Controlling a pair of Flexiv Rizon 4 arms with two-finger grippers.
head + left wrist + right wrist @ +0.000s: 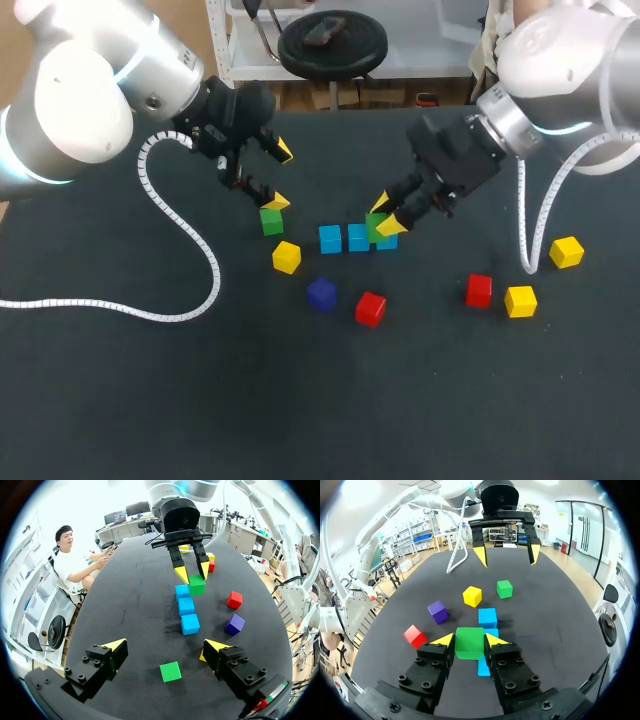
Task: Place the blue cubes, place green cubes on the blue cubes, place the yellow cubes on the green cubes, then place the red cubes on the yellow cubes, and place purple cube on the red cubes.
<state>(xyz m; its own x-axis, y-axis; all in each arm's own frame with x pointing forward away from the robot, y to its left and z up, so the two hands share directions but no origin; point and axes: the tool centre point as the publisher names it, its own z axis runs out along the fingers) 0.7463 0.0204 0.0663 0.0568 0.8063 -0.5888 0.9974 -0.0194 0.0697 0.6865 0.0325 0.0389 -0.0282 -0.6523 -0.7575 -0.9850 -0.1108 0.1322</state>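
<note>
A green plastic cube (470, 642) is being clamped between the yellow-tipped fingers of the right gripper (386, 215). It is being held over the right-arm end of a row of three blue cubes (358, 238) lying mid-table; whether it is touching the blue beneath cannot be told. A second green cube (271, 221) is lying just under the left gripper (280, 176), whose fingers are standing wide apart and untouched by it. A yellow cube (286, 257), a purple cube (321, 294) and a red cube (370, 308) are lying near the row on the black table (300, 400). Another red cube (479, 291) and two more yellow cubes (520, 300) are lying well apart, toward the right arm's side.
</note>
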